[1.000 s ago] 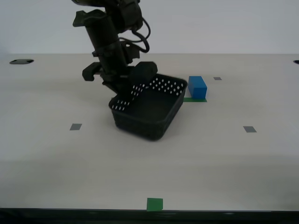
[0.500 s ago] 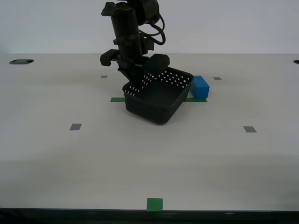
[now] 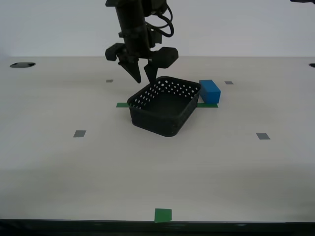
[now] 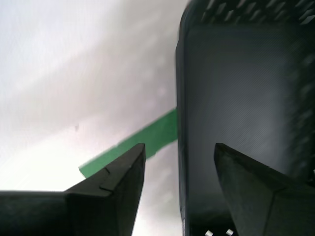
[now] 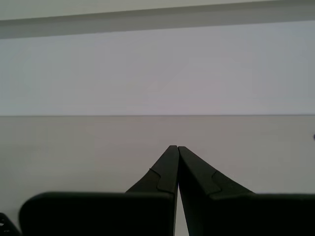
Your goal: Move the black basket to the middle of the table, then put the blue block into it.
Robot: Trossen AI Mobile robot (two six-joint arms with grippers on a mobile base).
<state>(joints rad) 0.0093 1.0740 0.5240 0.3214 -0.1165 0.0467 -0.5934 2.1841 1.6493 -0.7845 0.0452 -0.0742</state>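
The black basket (image 3: 164,106) rests flat on the table (image 3: 157,162) near its middle, over a green tape strip. My second gripper (image 3: 142,79) hangs open just above the basket's rim at the exterior view's left, holding nothing. In the second wrist view its fingers (image 4: 118,184) straddle the basket's wall (image 4: 236,98) with a gap all round. The blue block (image 3: 209,92) sits on the table right behind the basket, at the exterior view's right. My first gripper (image 5: 176,167) is shut and empty, and faces bare table and a wall.
Green tape (image 3: 124,104) lies under the basket and also shows in the second wrist view (image 4: 133,142). A green square (image 3: 163,215) marks the front edge. Grey markers (image 3: 79,133) (image 3: 263,135) dot the tabletop. A dark hole (image 3: 22,64) is at the far left.
My second gripper carried the tilted basket toward the exterior view's right, set it down flat, opened and rose off its rim. The blue block has moved slightly.
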